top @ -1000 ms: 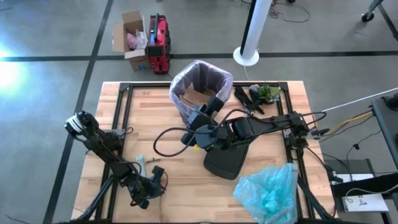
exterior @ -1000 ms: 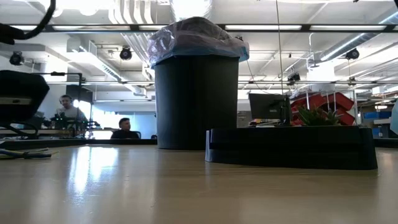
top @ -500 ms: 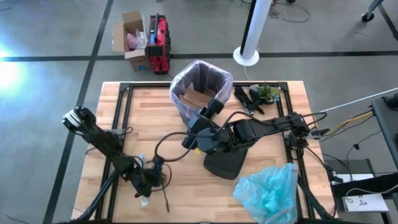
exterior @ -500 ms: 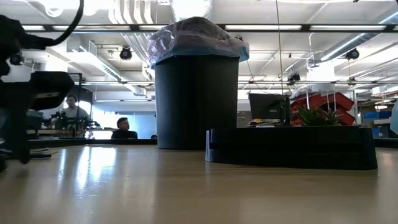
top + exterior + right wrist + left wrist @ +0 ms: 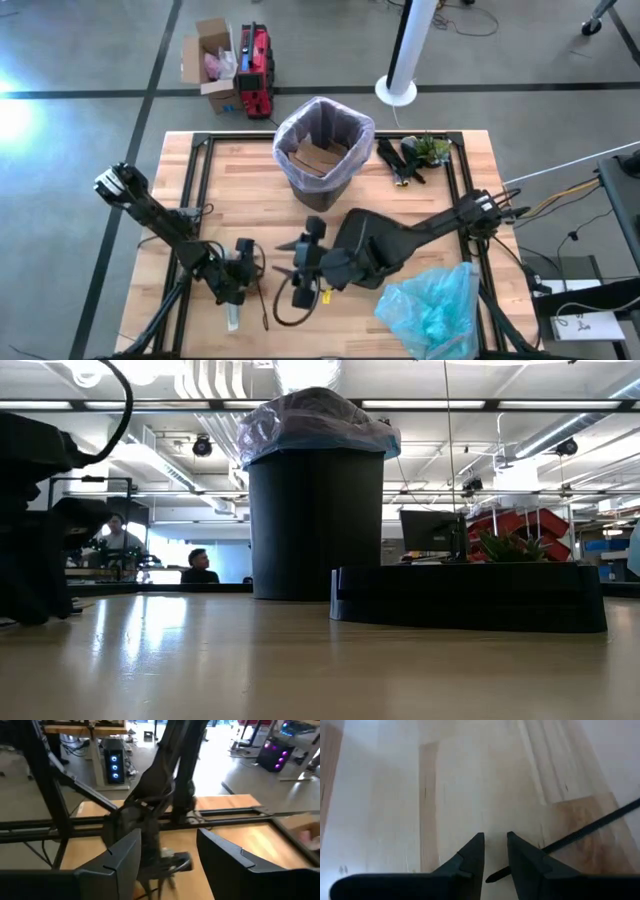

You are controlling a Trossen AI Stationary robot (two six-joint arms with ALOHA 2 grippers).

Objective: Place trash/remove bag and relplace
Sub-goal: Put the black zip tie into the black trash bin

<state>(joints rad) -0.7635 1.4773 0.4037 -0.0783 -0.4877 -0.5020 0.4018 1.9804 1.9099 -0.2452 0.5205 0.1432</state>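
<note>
The black bin (image 5: pixel 323 150) stands at the table's far middle, lined with the pale pink-lavender bag (image 5: pixel 300 122), whose rim is folded over the top (image 5: pixel 318 420). Brown paper trash (image 5: pixel 318 157) lies inside it. The light blue replacement bag (image 5: pixel 435 305) lies crumpled at the near right corner. My left gripper (image 5: pixel 243 268) hovers low over bare wood near the front, its fingers (image 5: pixel 495 855) a narrow gap apart with the tip of a thin black rod between them. My right gripper (image 5: pixel 290 272) faces it from the right, level, part open (image 5: pixel 167 855) and empty.
A flat black slab (image 5: pixel 470 597) lies on the table right of the bin, partly under my right arm (image 5: pixel 400 240). A black-and-green clump (image 5: pixel 410 155) sits at the far right. A thin black rod (image 5: pixel 585 832) and a small white item (image 5: pixel 232 320) lie near the front edge.
My right gripper has swung from the bin's rim toward the near edge and left, sinking and tipping toward level. My left gripper has shifted back from the front edge toward the table's middle and turned; in the low view its arm has come in from the left.
</note>
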